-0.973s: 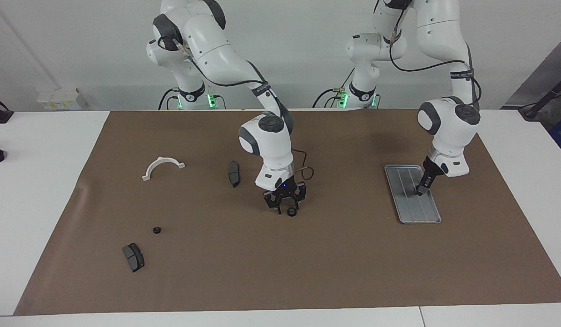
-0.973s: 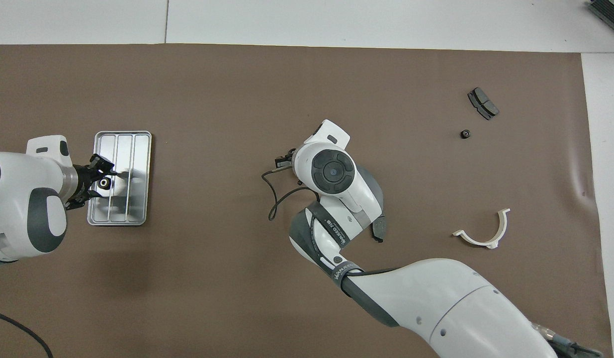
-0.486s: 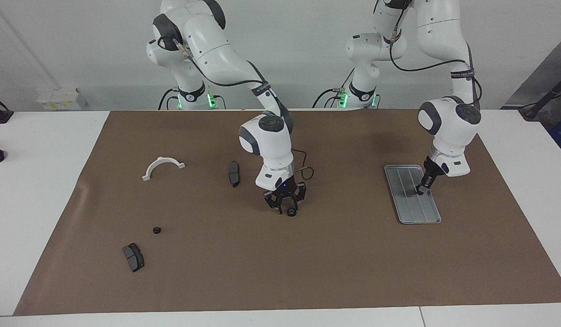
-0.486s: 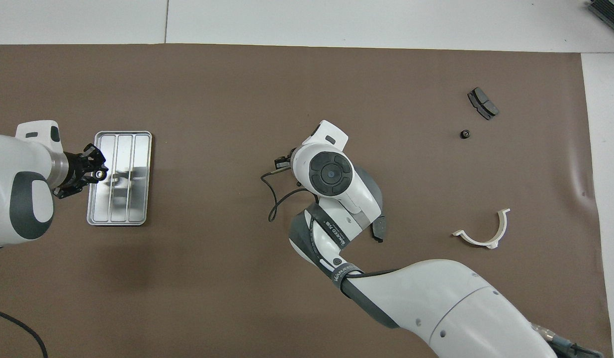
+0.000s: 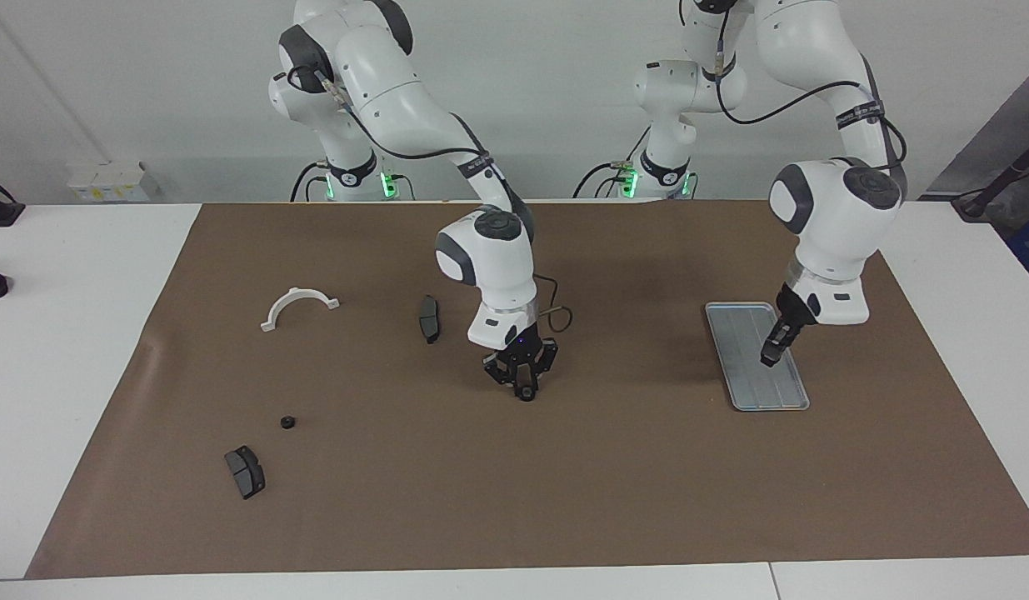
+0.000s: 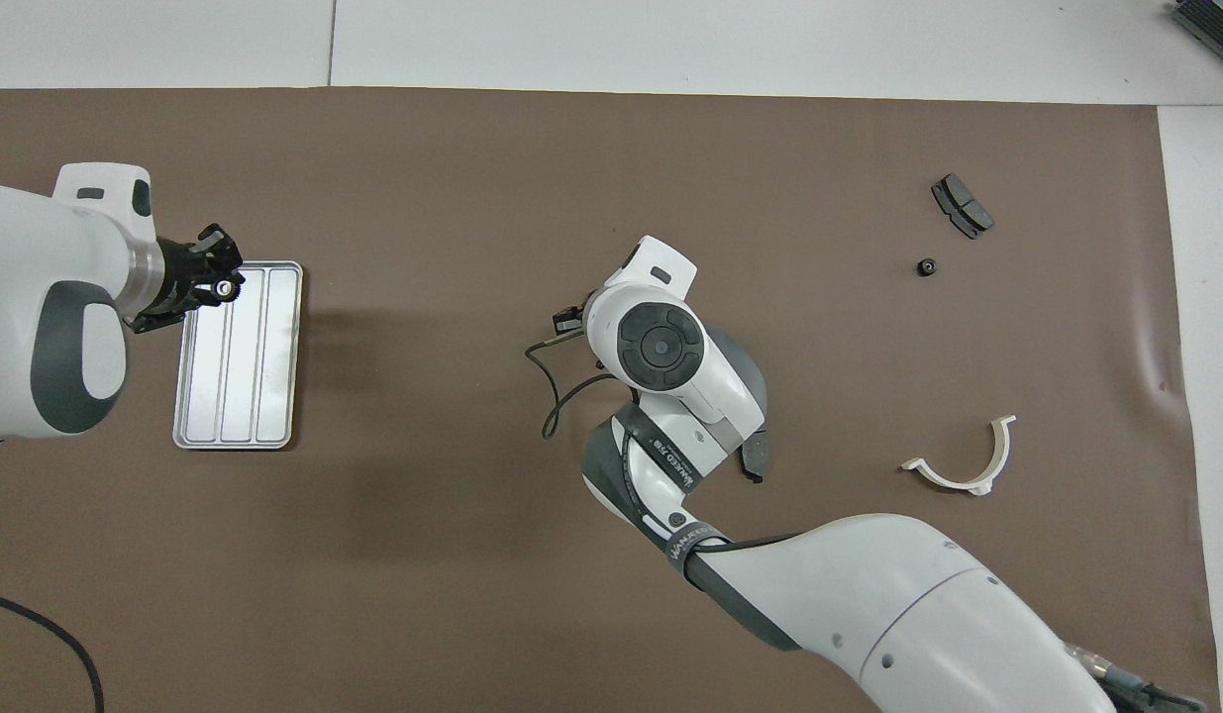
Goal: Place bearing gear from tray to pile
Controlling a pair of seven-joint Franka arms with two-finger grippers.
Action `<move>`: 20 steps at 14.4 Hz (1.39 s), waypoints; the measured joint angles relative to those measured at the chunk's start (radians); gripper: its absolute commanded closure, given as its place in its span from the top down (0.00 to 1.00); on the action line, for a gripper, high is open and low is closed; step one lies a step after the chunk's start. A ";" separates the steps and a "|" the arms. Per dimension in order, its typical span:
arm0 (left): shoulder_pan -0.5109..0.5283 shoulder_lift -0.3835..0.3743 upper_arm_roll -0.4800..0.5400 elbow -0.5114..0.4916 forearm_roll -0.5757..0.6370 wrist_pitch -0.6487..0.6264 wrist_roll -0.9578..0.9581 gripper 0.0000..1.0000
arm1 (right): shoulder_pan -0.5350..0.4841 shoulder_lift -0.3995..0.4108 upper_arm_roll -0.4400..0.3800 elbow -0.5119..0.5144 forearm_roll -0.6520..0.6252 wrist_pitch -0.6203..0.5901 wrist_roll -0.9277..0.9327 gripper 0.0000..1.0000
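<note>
Because the pile (image 5: 287,422) lies toward the right arm's end of the desk (image 5: 81,350), the left pincer (image 5: 769,358), pinching the bearing gear (image 6: 222,287), hangs over the tray (image 5: 737,333). The right pincer (image 5: 525,390) clasps a second gear (image 5: 526,393) mid-desk, seemingly as a relay.

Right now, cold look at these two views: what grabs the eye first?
The two white arms. The right gripper is down at the brown mat mid-table, shut on a small black gear. The left gripper hangs over the silver tray at the left arm's end, holding a small ringed part at its tips. Then the scatter at the right arm's end: a white half-ring bracket, a lone gear and a dark pad.
</note>
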 measured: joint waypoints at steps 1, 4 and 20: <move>-0.039 0.005 -0.002 0.005 0.002 0.011 0.000 0.00 | -0.005 0.000 0.000 0.001 -0.002 0.000 0.000 0.12; -0.136 0.027 -0.006 0.014 0.002 0.072 0.000 0.00 | -0.034 -0.004 -0.003 0.014 -0.004 -0.001 -0.038 0.11; -0.456 0.369 -0.023 0.222 -0.134 0.404 -0.120 0.22 | -0.471 -0.053 0.008 0.034 0.102 -0.067 -0.563 0.15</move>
